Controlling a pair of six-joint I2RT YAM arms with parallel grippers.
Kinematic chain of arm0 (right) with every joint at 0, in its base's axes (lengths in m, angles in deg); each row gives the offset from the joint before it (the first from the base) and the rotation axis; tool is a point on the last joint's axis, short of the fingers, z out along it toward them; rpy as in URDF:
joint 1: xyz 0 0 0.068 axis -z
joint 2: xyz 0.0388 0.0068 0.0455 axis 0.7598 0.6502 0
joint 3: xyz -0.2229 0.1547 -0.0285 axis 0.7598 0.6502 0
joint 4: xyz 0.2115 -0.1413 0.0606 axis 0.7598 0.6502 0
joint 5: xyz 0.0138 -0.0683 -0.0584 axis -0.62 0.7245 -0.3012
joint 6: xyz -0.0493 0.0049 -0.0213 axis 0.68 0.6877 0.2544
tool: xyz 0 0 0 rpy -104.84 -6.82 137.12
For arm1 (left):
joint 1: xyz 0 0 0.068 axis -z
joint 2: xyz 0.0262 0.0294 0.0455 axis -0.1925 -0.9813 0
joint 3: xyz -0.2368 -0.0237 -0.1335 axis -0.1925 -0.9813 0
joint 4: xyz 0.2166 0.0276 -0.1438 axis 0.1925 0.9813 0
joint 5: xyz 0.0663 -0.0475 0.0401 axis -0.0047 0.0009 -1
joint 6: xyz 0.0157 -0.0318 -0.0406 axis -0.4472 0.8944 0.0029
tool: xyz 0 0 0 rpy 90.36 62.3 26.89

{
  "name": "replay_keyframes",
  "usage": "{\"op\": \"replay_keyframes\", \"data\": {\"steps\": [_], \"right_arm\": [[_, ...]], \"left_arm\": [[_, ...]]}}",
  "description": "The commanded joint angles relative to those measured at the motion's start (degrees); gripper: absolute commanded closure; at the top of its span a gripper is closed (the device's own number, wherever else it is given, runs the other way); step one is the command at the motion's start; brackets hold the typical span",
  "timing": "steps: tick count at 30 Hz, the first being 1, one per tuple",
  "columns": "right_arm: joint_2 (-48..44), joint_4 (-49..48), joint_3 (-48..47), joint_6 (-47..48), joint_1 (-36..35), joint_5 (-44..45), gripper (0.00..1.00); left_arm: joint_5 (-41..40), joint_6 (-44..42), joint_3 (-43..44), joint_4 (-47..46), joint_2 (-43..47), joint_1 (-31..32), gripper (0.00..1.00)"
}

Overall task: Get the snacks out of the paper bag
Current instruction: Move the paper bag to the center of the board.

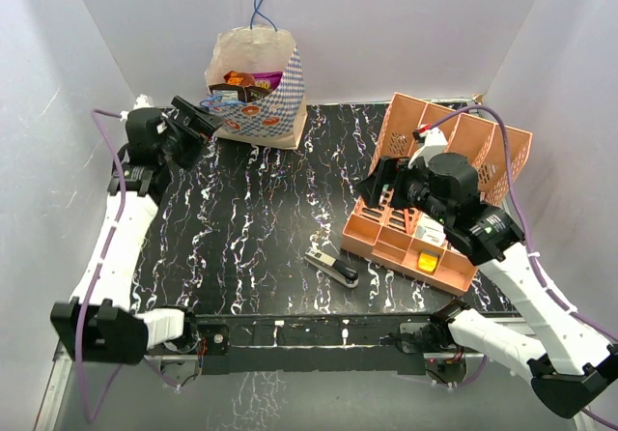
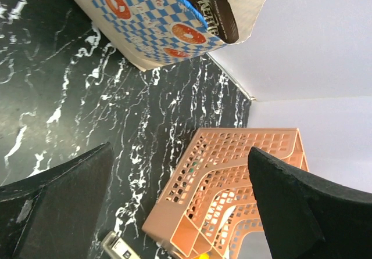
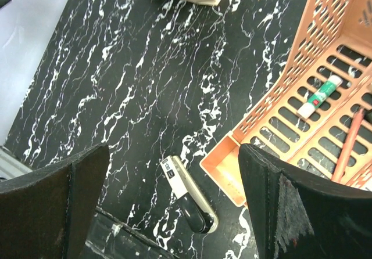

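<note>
The paper bag [image 1: 275,112] stands upright at the back of the table, left of centre, its blue string handle up. Several snacks [image 1: 246,81], purple, orange and brown, show in its open top. My left gripper [image 1: 205,117] is open and empty, just left of the bag at about its height. In the left wrist view [image 2: 180,212] the bag [image 2: 133,15] is at the top with a brown packet [image 2: 218,18] sticking out of its mouth. My right gripper [image 1: 375,185] is open and empty over the left edge of the organiser; it also shows in the right wrist view [image 3: 174,212].
A salmon-pink organiser [image 1: 406,243] with small items and a mesh back stands at the right; it also shows in both wrist views [image 2: 232,177] [image 3: 273,114]. A black and silver stapler [image 1: 333,269] [image 3: 189,195] lies at the front centre. White walls enclose the table.
</note>
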Motion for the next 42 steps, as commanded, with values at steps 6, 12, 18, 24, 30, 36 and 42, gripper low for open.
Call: {"op": "replay_keyframes", "data": {"steps": [6, 12, 18, 24, 30, 36, 42], "right_arm": [[-1.1, -5.2, 2.8, -2.4, 0.4, -3.8, 0.02], [-2.6, -5.1, 2.2, -0.8, 0.5, -3.0, 0.02], [-2.5, -4.9, 1.8, -0.6, 0.5, -2.0, 0.02], [-1.6, -5.2, 1.7, -1.9, 0.5, -2.2, 0.02], [-1.4, -5.7, 1.9, -2.6, 0.5, -2.7, 0.02], [-1.5, -5.7, 2.0, -3.1, 0.5, -2.6, 0.02], [-1.0, -6.3, 1.9, -3.7, 0.5, -2.6, 0.02]], "left_arm": [[6.9, -15.2, 12.7, -9.3, -16.6, -7.7, 0.02], [20.1, -31.6, 10.0, -26.4, -19.1, -8.5, 0.02], [27.9, -32.4, 13.3, -30.6, -23.0, -8.5, 0.10], [27.6, -28.2, 14.4, -28.5, -24.5, -8.4, 0.13], [26.8, -29.2, 15.3, -24.5, -25.0, -8.4, 0.16], [24.8, -29.4, 12.8, -22.9, -23.0, -7.8, 0.39], [22.7, -27.6, 13.6, -18.4, -22.4, -7.7, 0.78]]}}
